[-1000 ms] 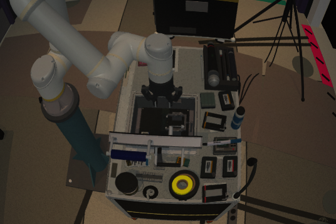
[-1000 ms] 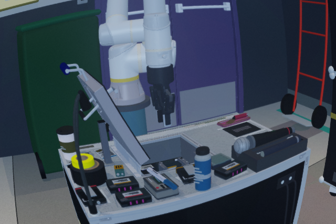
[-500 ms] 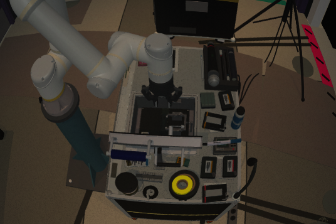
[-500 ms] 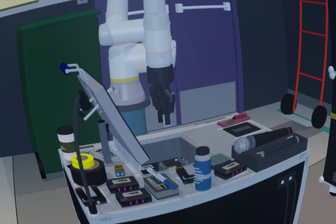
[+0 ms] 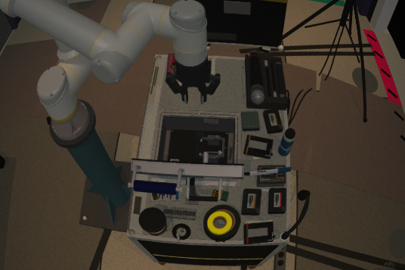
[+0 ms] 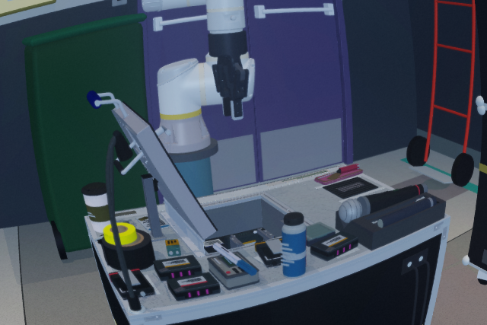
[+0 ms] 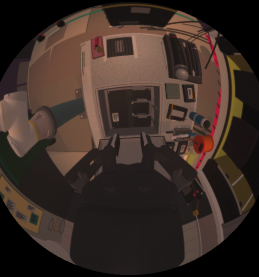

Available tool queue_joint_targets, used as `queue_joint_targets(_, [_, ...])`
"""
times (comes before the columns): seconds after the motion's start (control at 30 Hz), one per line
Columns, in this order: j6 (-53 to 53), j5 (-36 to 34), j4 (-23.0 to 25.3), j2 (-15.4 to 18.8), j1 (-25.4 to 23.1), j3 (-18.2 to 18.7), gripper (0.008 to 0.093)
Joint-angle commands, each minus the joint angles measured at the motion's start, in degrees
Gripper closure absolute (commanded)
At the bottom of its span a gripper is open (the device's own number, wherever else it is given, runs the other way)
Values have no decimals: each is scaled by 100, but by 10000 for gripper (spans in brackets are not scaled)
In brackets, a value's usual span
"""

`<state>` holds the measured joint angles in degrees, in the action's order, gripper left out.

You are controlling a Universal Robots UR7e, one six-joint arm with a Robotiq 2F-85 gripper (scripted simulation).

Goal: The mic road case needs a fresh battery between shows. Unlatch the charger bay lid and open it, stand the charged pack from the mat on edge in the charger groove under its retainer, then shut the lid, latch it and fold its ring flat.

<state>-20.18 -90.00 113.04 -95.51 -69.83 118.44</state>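
Observation:
The charger bay lid (image 5: 187, 170) (image 6: 157, 164) stands raised on the near edge of the open charger bay (image 5: 198, 139) (image 6: 240, 215) (image 7: 130, 108). Its blue-handled ring (image 5: 155, 186) (image 6: 93, 99) sticks out from the lid. Inside the bay sits the charger groove with its retainer (image 5: 211, 147) (image 7: 140, 108). A battery pack with an orange edge (image 5: 258, 146) (image 7: 176, 112) lies flat right of the bay, below a small green mat (image 5: 250, 120) (image 7: 172, 90). Another pack (image 5: 272, 121) (image 6: 334, 243) lies beside the mat. My gripper (image 5: 193, 97) (image 6: 235, 111) (image 7: 130, 140) hangs high above the far rim of the bay, open and empty.
A microphone tray (image 5: 266, 81) (image 6: 389, 211) sits at the far right corner. A blue bottle (image 5: 287, 141) (image 6: 294, 244) stands at the right edge. Several packs (image 5: 251, 201) (image 6: 177, 266), a pen on a meter (image 5: 268, 172) (image 6: 234, 260), a tape roll (image 5: 221, 223) (image 6: 126, 244) and a cup (image 6: 95, 203) crowd the near side.

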Motion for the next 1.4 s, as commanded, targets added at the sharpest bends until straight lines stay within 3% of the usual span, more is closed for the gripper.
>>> queue_joint_targets(0.0, [0,0,-231,-78,1,-172,574])
queue_joint_targets(0.13, [0,0,-1124,-298,1,-829,574])
queue_joint_targets(0.27, [0,0,-1591,-361,1,-1214,574])
queue_joint_targets(0.7, [-595,0,-1690,-379,1,-1298,574])
queue_joint_targets(0.93, [-2383,0,-1694,-382,1,-1303,574])
queue_joint_targets(1.37, [-7046,0,-1696,-384,1,-1306,574])
